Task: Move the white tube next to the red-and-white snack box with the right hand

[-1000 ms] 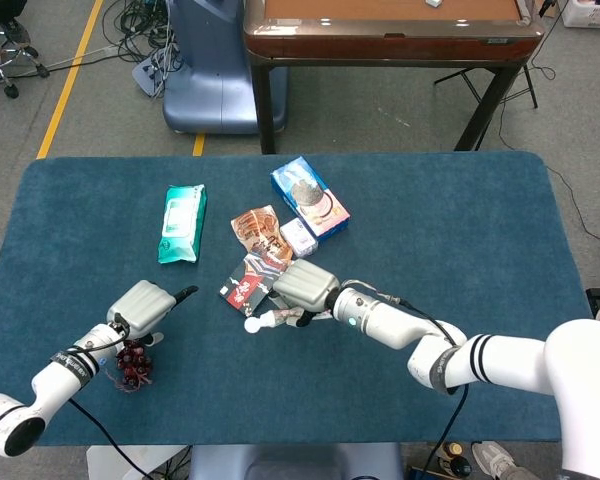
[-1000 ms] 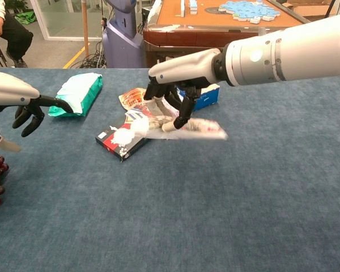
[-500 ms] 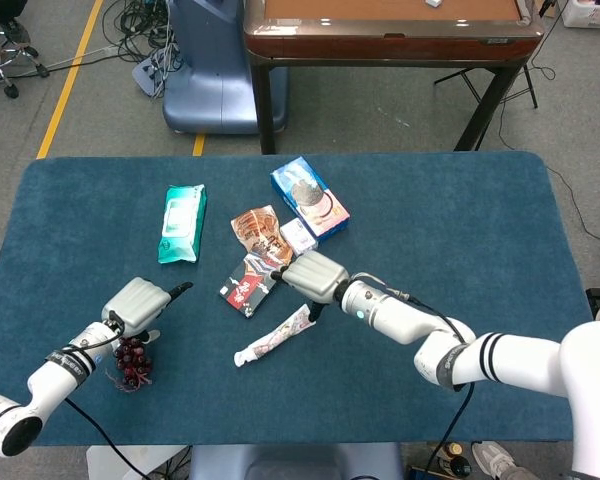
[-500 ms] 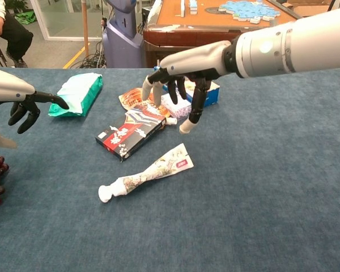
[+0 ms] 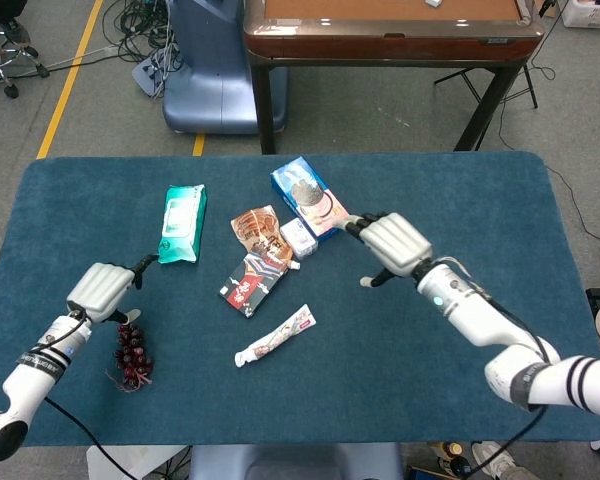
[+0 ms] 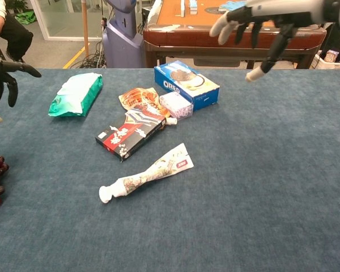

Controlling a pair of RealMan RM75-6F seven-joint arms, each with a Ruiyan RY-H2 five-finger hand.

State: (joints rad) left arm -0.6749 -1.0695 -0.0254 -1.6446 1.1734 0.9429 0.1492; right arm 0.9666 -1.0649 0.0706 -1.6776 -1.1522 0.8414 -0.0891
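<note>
Now white tube (image 6: 146,173) lying released beside red-and-white snack box (image 6: 130,134), right robot hand (image 5: 392,243) lifted away, fingers spread, empty.

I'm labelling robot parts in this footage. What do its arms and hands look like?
Both arms are glossy white tubes with black bands near the wrist. The right hand and left hand have boxy pale grey backs and black fingers with pale tips. A thin black cable runs along each forearm.

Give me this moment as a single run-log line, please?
right hand: open, raised, holding nothing | white tube: flat on table beside red-and-white snack box, not touching | left hand: open, apart from grapes
</note>
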